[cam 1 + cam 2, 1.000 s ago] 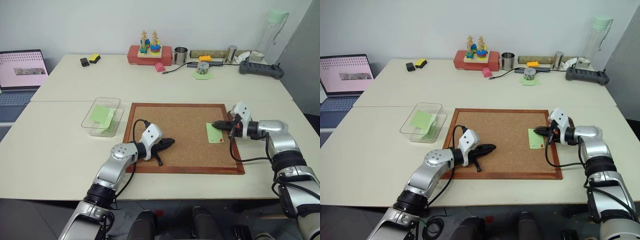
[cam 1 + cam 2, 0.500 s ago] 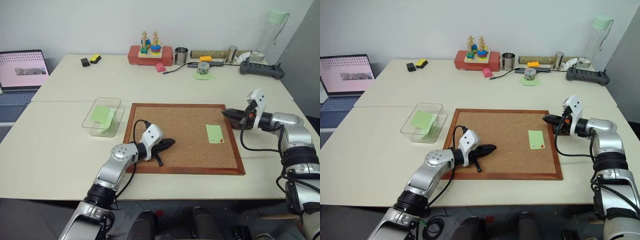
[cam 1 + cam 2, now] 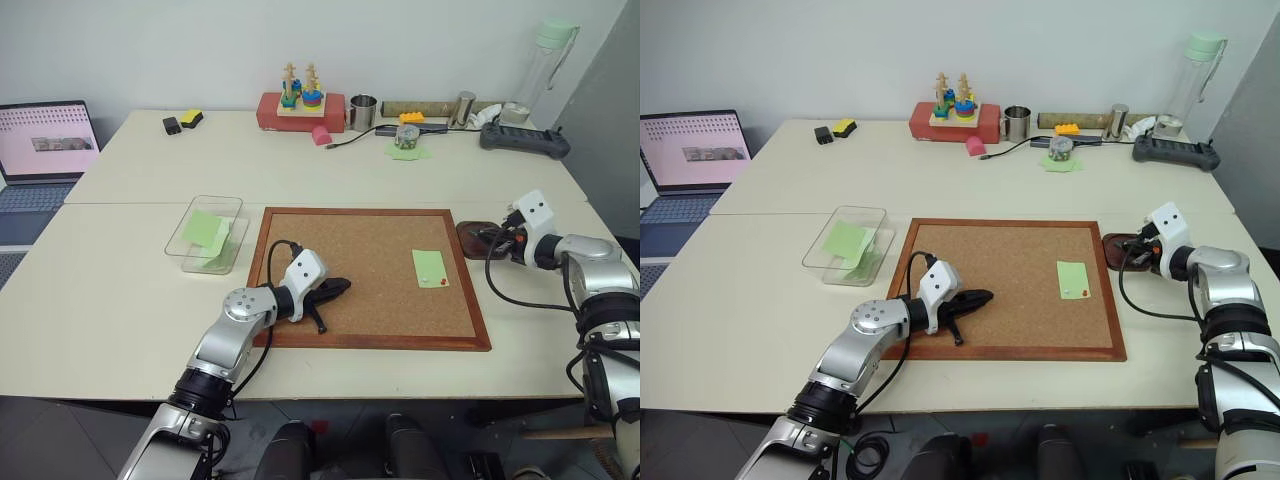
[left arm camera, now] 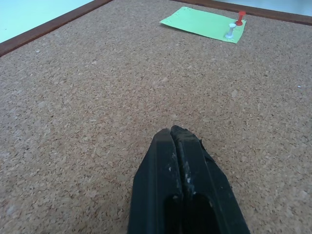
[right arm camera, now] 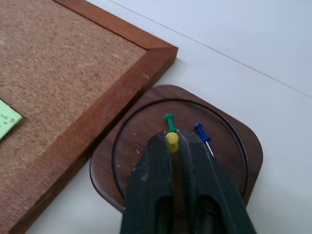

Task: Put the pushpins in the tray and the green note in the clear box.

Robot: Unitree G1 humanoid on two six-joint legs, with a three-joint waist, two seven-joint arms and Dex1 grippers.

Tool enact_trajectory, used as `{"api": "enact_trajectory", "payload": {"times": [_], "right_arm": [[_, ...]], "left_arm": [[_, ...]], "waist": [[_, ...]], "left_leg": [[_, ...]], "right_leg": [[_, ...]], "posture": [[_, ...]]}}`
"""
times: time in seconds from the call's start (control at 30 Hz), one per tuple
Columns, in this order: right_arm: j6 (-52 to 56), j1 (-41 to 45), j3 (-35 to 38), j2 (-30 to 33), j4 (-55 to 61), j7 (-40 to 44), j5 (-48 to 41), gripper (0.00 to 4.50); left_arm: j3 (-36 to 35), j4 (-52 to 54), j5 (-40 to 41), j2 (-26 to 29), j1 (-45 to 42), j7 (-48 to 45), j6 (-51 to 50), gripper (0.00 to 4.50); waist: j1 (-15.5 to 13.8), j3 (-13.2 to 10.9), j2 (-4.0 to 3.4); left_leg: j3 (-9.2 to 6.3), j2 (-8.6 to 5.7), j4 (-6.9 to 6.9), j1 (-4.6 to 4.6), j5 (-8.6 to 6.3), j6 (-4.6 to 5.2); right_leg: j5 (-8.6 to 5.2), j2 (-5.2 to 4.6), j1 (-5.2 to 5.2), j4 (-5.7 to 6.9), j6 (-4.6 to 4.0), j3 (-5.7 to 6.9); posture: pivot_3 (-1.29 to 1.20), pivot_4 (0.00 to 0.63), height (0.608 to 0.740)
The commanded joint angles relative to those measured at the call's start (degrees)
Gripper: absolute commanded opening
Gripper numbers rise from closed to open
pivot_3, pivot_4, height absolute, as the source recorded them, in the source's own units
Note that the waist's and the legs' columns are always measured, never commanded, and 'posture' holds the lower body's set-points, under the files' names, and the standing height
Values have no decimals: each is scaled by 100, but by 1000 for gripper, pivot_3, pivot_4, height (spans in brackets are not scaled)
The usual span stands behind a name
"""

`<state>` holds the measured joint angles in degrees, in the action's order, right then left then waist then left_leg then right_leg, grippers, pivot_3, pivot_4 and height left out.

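Right wrist view: right tool (image 5: 171,141) poised over the tray (image 5: 229,161), fingers almost together and pinching the head of a yellow pushpin (image 5: 171,139) between the tips. Inside the tray's recess, a green pushpin (image 5: 169,120) and a blue pushpin (image 5: 200,130) lying just past those tips. Tray set toward the right edge of the surface (image 3: 120,290), touching or nearly touching the far right corner of the cork board (image 3: 350,250).

On the board, toward its right side: the green note (image 3: 430,267) lying flat, with a red pushpin (image 4: 240,17) and a white pushpin (image 4: 229,30) standing in its near end.

Left tool (image 4: 174,134) fully closed, gripping nothing, hovering low over bare cork at the board's near left part.

Clear box (image 3: 172,246) just beside the board's left side, toward the surface's left edge, with pale green paper inside.
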<state>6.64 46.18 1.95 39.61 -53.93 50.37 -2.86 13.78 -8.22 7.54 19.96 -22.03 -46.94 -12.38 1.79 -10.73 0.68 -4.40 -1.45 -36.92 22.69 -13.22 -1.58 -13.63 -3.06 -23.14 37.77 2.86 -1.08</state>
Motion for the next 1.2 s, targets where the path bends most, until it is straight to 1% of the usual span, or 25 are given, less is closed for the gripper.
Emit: {"api": "enact_trajectory", "payload": {"times": [0.03,0.1,0.17,0.33,0.37,0.4,0.47,0.6,0.7,0.77,1.2], "right_arm": [[-74,199,111,139,83,75,-46,1279],[18,208,180,149,163,182,-155,1698],[128,192,232,213,277,306,-240,1989],[396,40,366,481,818,792,-488,1989],[468,-84,337,548,1099,969,-550,1989],[532,-353,247,653,1573,1332,-637,1989],[591,-818,93,793,2343,1792,-729,1989],[549,-1436,-75,868,3239,1964,-693,1989],[596,-1709,-215,762,3736,1939,-692,1989],[597,-1786,-315,653,3841,1893,-664,1989],[284,-1775,-605,376,3568,1806,-474,1989]], "left_arm": [[285,-181,-166,13,193,-127,-167,0],[284,-201,-169,16,183,-133,-157,0],[289,-215,-174,10,176,-132,-148,0],[288,-208,-169,15,187,-131,-139,0],[284,-203,-167,18,193,-129,-139,0],[280,-197,-166,25,204,-127,-139,0],[271,-188,-163,42,220,-125,-138,0],[271,-155,-158,83,254,-132,-142,0],[254,-148,-159,119,252,-139,-149,0],[246,-152,-158,133,241,-134,-154,0],[241,-175,-174,128,245,-88,-139,0]], "waist": [[0,0,0],[0,0,0],[0,0,0],[-1,0,-1],[-2,1,-2],[-3,1,-2],[-7,3,1],[-9,13,-3],[7,16,-7],[9,18,-10],[2,19,-9]], "left_leg": [[0,0,0,0,0,0],[0,0,0,0,0,0],[0,0,0,0,0,0],[0,-1,0,1,0,0],[0,-1,0,1,0,0],[-1,0,0,0,0,0],[-2,1,1,1,0,0],[-9,3,1,0,-1,0],[-5,2,-2,-2,-1,1],[-1,3,-2,-5,-1,1],[-3,4,-1,-7,0,0]], "right_leg": [[0,0,0,0,0,0],[0,0,0,0,0,0],[0,0,0,0,0,0],[0,0,0,0,0,0],[0,0,0,0,0,0],[0,0,1,-1,0,1],[-1,0,1,-2,1,3],[-2,1,5,-3,2,8],[-5,0,6,-3,9,4],[-17,0,5,-3,27,2],[-16,1,7,-3,26,3]], "posture": [[0,150,740],[0,150,740],[0,150,740],[0,150,740],[0,150,740],[0,150,740],[0,150,740],[0,150,740],[0,150,740],[0,150,740],[0,150,740]]}}
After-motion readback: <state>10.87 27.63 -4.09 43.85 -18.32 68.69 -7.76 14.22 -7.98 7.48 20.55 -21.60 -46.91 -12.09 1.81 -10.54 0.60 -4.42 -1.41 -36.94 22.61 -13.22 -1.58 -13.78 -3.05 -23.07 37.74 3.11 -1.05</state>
